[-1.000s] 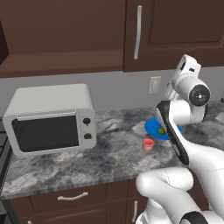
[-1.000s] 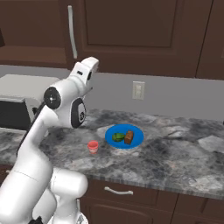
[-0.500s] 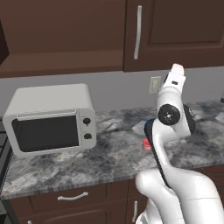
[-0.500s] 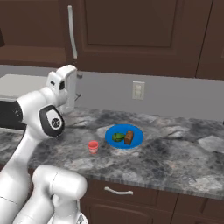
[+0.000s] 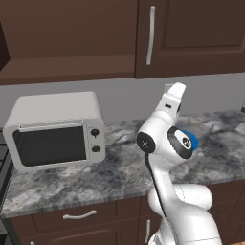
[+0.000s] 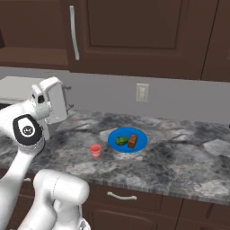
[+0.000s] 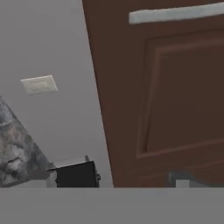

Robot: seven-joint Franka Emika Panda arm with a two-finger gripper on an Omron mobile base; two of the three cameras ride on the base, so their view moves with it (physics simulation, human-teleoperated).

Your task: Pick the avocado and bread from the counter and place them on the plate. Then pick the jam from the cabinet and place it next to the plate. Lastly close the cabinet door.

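From the right base view I see the blue plate on the grey marble tabletop, about midway along it and below the wall outlet. The avocado sits on the plate's left half and the bread just beside it on the right; they look close to touching, though I cannot tell for sure. The red jam stands upright on the tabletop near the plate's left edge, slightly nearer to me, apart from the rim.

The arm is raised with the hand up by the back wall. In the right base view the pincer sits at the far side of the hand, over the left part of the tabletop and well apart from the plate; I cannot tell whether it is spread or pressed together, and nothing shows in it.

The hand view looks at a brown cabinet door with its pale handle, the door lying flush, next to the grey wall. The microwave stands at the left end of the tabletop in the left base view.
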